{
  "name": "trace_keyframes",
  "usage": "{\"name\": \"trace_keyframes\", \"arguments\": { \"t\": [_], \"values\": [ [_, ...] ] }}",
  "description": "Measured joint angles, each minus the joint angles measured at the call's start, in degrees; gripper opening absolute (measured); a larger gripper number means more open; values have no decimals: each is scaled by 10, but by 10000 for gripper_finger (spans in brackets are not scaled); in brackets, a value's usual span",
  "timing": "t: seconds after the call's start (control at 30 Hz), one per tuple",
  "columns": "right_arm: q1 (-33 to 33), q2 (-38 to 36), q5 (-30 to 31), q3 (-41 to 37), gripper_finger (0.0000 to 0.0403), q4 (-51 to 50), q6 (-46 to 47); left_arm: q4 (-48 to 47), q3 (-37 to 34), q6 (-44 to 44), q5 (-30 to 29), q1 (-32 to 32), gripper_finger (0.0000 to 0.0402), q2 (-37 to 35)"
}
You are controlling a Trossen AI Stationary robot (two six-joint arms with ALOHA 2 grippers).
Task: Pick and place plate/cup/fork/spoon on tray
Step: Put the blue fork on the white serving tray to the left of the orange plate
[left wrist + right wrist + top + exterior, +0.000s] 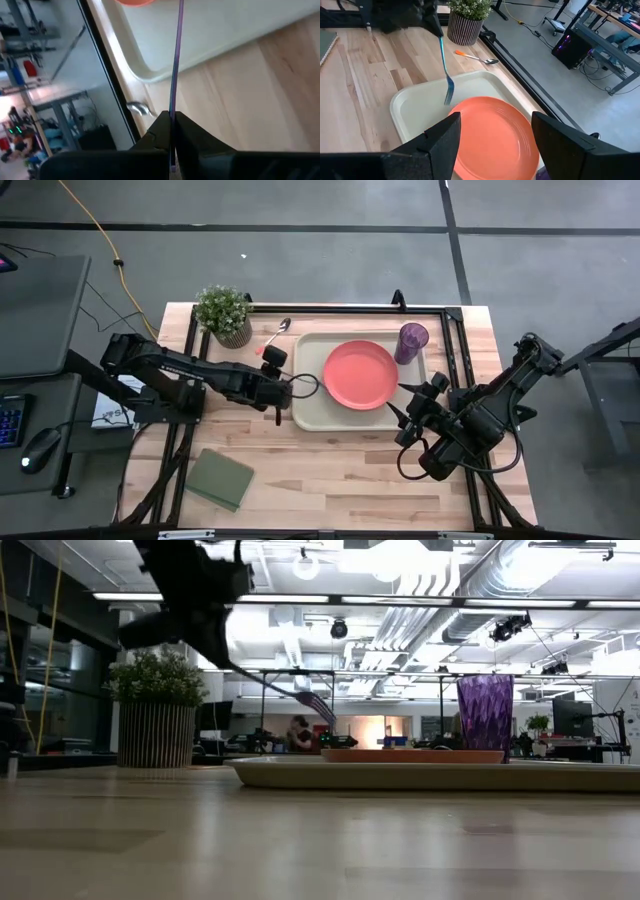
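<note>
One piece is in hand just now: the fork (444, 70), a slim thing with a shiny blue-purple metal handle, likely light and fairly stiff, with a smooth, narrow shaft that could swivel or slip if pinched loosely. It is best taken, as it is here, near the far end of the handle, leaving the tines free to go down first. The left gripper (281, 391) has its jaws clamped together on that handle end; in the left wrist view the thin handle (175, 75) runs straight out from between the dark fingers (195, 137) toward the tray (210, 35). The left arm reaches in from the left side of the surface, raised well above it and sloping down, and holds the fork tilted, tines down, over the tray's left part, just beside the plate (361, 374); in the low view the tines (315, 703) appear clear of the tray, though I cannot tell by how much. The plate lies in the tray (310, 415) and the cup (411, 342) stands upright at the tray's far right corner. The spoon (276, 335) lies on the wooden surface (330, 470) outside the tray, near the potted plant (224, 313); it should handle much like the fork, though its metal bowl makes it end-heavy. The right gripper (418, 408) waits beside the tray's right edge, jaws wide apart and empty.
</note>
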Motion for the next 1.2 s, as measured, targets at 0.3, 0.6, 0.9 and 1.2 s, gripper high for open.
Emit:
{"name": "trace_keyframes", "arguments": {
  "t": [0.3,0.6,0.9,1.2],
  "values": [
    [0,0,-3,0,236,-3,-5,41,28,-178,38,1,0,-91],
    [0,0,-13,0,236,-14,2,385,-152,-277,139,4,0,-187],
    [0,0,-17,0,236,-14,19,498,-302,-764,158,-53,0,-106],
    [0,0,-20,0,236,-9,41,618,-321,-970,41,-85,0,-37]
  ]
}}
